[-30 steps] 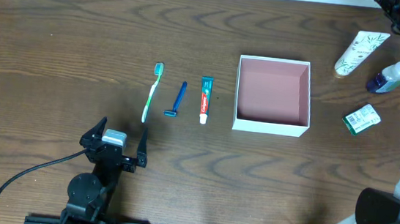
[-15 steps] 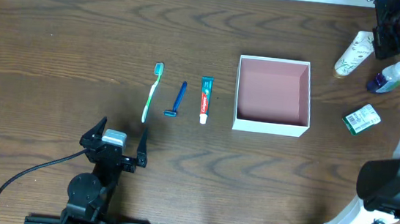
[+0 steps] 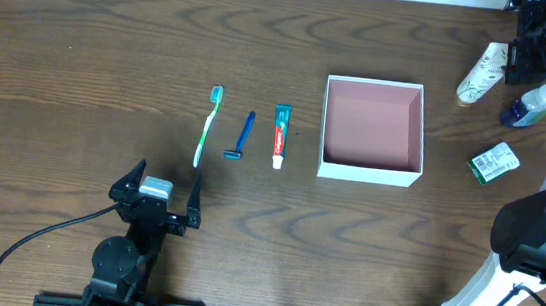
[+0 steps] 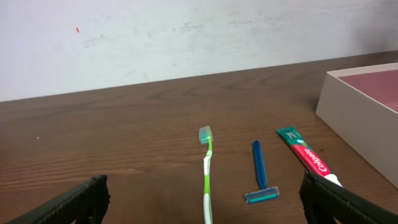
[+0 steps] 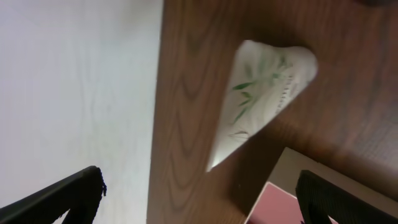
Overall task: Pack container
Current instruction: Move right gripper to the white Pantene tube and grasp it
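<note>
My left pincer [image 3: 161,188]: fingers wide apart, holding nothing, well above the table near its front edge.
My right pincer [image 3: 526,47]: fingers wide apart, holding nothing, over the white tube [image 5: 261,93] at the far right corner.
Box [image 3: 373,130]: right of centre, pink inside facing up, just beside the toothpaste [image 3: 280,136].
Row left of the box: toothbrush [image 3: 208,127], razor [image 3: 241,136], toothpaste.

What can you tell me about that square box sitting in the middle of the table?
The container is a square, shallow, open-topped box, white outside and dusty pink inside; it looks like cardboard. It sits flat on the dark wooden table, with no lid on it and nothing inside. Nothing touches it: the toothpaste lies beside it, apart.
</note>
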Tool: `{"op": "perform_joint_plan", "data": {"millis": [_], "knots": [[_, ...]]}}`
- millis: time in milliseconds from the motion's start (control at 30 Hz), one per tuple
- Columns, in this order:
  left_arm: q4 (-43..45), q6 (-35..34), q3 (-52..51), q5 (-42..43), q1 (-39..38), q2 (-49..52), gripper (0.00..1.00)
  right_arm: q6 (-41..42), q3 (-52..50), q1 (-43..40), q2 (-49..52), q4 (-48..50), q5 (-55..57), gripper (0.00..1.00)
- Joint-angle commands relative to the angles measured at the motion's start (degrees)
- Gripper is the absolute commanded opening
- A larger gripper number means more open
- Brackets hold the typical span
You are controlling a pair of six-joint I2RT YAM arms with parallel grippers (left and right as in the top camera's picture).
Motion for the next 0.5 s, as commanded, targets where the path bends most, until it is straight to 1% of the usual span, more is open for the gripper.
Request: {"op": "perform_joint_plan", "data": {"millis": [0, 467], "knots": [[-0.85, 0.94, -1.84, -0.07, 0.35, -0.35, 0.98, 2.49, 0.28, -0.33, 0.63, -1.05, 4.04, 0.99], [-0.85, 0.94, -1.84, -0.07, 0.35, -0.35, 0.98, 2.47, 0.28, -0.50, 3.72, 2.51, 7.98, 0.99]]}}
